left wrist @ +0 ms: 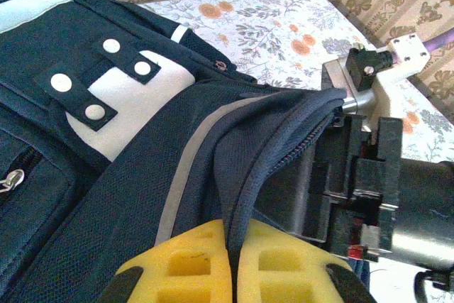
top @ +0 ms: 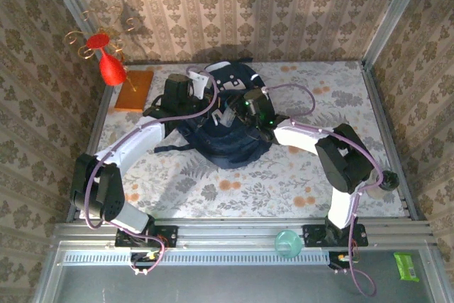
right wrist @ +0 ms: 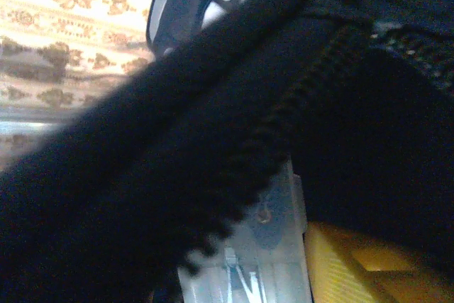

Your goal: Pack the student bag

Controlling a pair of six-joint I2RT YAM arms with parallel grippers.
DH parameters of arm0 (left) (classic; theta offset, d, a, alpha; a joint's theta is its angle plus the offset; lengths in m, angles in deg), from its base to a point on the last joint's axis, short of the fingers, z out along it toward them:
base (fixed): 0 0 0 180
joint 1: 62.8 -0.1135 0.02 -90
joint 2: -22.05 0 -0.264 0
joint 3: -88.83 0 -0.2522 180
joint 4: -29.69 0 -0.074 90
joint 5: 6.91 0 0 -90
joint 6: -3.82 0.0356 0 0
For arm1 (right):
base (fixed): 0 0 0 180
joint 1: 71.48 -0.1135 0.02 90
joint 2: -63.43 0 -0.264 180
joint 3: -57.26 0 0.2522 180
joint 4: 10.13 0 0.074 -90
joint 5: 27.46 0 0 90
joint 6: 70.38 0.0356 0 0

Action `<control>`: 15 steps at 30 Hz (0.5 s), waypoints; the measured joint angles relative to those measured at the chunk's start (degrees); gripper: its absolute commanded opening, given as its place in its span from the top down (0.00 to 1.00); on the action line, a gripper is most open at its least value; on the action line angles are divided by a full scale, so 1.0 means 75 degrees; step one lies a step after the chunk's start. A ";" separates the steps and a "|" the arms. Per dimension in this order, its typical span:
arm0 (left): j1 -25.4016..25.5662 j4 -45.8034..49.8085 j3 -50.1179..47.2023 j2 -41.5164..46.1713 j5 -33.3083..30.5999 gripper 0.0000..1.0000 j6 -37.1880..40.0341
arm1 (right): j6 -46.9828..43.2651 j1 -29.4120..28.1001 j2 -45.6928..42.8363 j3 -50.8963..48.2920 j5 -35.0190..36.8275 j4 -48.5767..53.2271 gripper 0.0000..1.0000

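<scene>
Clutter comes first: a teal round thing (top: 287, 242) and a green packet (top: 406, 266) sit on the metal frame by the arm bases, off the bench (top: 284, 189). Past them, mid-bench and toward the far side, lies the student bag (top: 230, 145), navy with a grey-white patch (left wrist: 152, 97). Both arms reach to it, one from each side.

The left end effector (left wrist: 230, 264) is clamped on a fold of the bag's zip edge, its yellow pads (left wrist: 188, 260) squeezing the fabric and lifting the lip so the mouth gapes. The right end effector (top: 240, 113) is pushed in under that raised lip. In its wrist view, dark fabric and zip teeth (right wrist: 284, 115) crowd the lens. One yellow pad (right wrist: 355, 271) shows beside a pale translucent piece (right wrist: 259, 246) I cannot identify. Whether its jaws are open or closed on anything cannot be told.

The weak point, I judge, is the thin pinch. If the fabric slips out, the lip drops onto the right end effector. Pulling out could also snag a finger on the zip teeth and drag the limp bag across the bench.

Farthest off, an orange board (top: 135, 89) and a red ornament (top: 110, 65) stand in the far-left corner. They are at risk only if the bag gets shoved that way.
</scene>
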 measured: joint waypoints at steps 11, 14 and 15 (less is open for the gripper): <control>0.0000 -0.0114 -0.0026 0.0000 0.0044 1.00 -0.0003 | 0.0195 -0.0154 -0.0152 -0.0082 0.0574 -0.0009 0.25; 0.0006 -0.0114 -0.0029 0.0000 0.0087 1.00 -0.0006 | 0.0093 -0.0152 -0.0498 -0.0469 0.0510 -0.0050 0.24; 0.0006 -0.0111 -0.0032 0.0000 0.0125 1.00 -0.0015 | 0.0035 -0.0154 -0.0632 -0.0597 0.0481 -0.0050 0.24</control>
